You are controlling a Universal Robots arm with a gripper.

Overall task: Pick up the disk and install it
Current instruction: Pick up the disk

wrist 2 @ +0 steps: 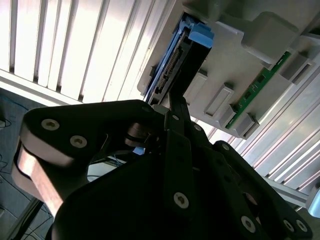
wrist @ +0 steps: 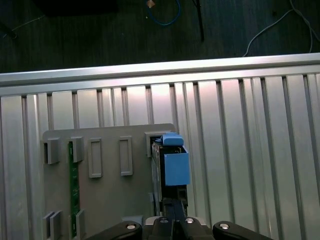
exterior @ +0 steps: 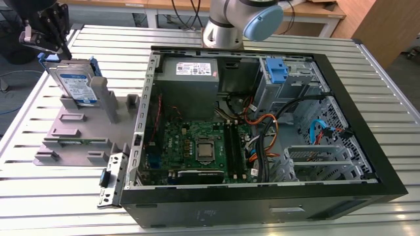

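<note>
One disk (exterior: 74, 84) is what matters here. It sits upright on edge in a slot of the grey holder (exterior: 72, 132), near the far corner of the slatted table (exterior: 46, 201) on the exterior view's left, and it is not yet lifted.

The gripper (wrist 2: 175, 106) hangs right at the disk's top edge. It is up against the disk in the exterior view and lined up along its thin side in both wrist views. It is closed, but it carries nothing.

To my eye the pick calls for a straight descent, squared to the drive's flat faces. That way the grip lands on the body rather than on the blue tab at the top. A plain vertical lift should clear the holder's grey posts without scraping.

Further toward the exterior view's right lies the open computer case (exterior: 367, 147). The grey power supply (exterior: 190, 69) sits at its far wall, and beside that is the drive cage (exterior: 298, 73), which holds a bare blue bracket (exterior: 277, 73).
</note>
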